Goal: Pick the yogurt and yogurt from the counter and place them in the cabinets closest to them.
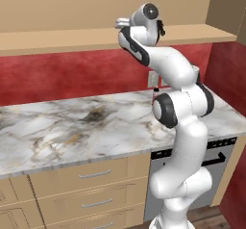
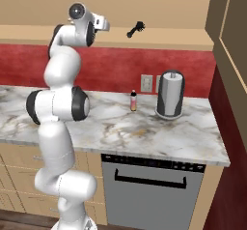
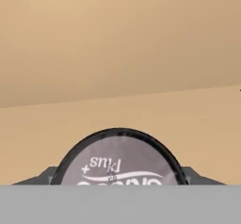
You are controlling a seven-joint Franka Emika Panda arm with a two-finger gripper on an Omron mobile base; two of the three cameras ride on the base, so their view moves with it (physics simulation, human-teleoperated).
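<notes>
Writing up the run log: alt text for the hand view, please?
A round yogurt cup, dark-rimmed with a grey printed lid, sits between the hand's two dark fingertips, close to the camera. Behind it lies a flat tan cabinet shelf and back panel.

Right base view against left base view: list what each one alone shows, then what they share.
The right base view alone has the slim pink-red bottle, the tall silver-grey canister and the whole dishwasher front. The left base view alone has the light wood drawers' handles. Both show the arm, the marble counter and the tan cabinets.
</notes>
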